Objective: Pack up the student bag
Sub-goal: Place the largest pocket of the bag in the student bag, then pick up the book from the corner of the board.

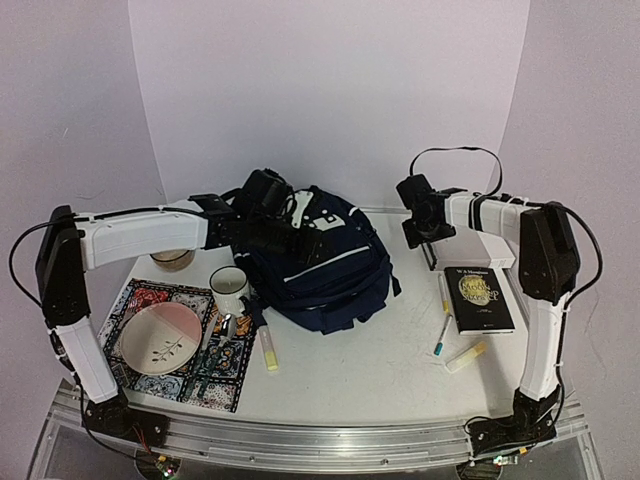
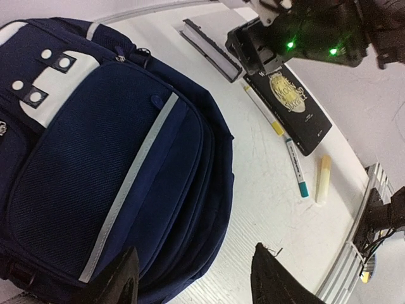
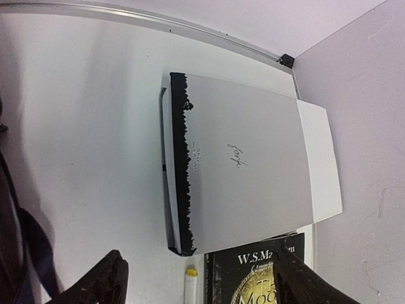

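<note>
Navy student bag (image 1: 325, 265), one; one black book (image 1: 478, 300), one white book (image 3: 247, 164); left fingers (image 2: 120, 282), right fingers (image 3: 101, 282) apart.

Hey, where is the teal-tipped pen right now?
In the top view the teal-tipped pen lies on the right side of the table, just left of the black book, beside the pale yellow highlighter.

My view: white table inside a pale lilac booth

I see a plain back wall (image 1: 330, 90) at the far end, a side panel (image 1: 60, 100) angling in left and right, and an evenly lit table (image 1: 380, 350) with a metal rail (image 1: 300, 440) along its near edge.
</note>
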`<state>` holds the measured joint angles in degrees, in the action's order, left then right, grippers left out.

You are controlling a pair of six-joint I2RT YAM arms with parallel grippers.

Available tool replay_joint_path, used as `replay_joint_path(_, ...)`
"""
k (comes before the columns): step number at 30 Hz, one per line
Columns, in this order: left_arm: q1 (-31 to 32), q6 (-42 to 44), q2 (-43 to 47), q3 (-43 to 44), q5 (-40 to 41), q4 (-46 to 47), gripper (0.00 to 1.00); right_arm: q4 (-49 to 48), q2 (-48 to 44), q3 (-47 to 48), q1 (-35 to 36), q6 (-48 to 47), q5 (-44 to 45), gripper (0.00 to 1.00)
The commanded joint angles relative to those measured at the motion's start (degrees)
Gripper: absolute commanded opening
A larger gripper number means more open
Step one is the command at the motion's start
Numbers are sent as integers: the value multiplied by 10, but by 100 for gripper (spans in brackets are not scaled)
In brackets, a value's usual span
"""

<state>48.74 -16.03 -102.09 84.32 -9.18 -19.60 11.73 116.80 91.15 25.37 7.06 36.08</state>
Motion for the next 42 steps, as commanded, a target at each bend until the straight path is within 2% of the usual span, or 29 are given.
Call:
replay_joint_path(1, -11, -46, 62, -28, 41, 19, 64, 22, 49, 46, -6, -37, 49, 73)
replay_joint_path(4, -13, -54, 87, -49, 68, 19, 71, 22, 85, 67, -8, -47, 58, 67)
replay_joint_path(10, -27, -81, 108, -69, 71, 19, 83, 22, 134, 94, -13, -65, 85, 55)
replay_joint_path(18, -29, -81, 123, -86, 106, 13, 87, 22, 183, 109, -24, -91, 101, 43)
replay_joint_path(24, -29, -82, 133, -94, 115, 8, 89, 23, 207, 130, -27, -103, 126, 30)
replay_joint_path(32, -30, -102, 122, -91, 111, 6, 89, 23, 173, 114, -26, -119, 139, 0)
replay_joint_path(42, -42, -138, 115, -83, 108, 6, 89, 18, 44, 42, -9, -136, 121, 0)
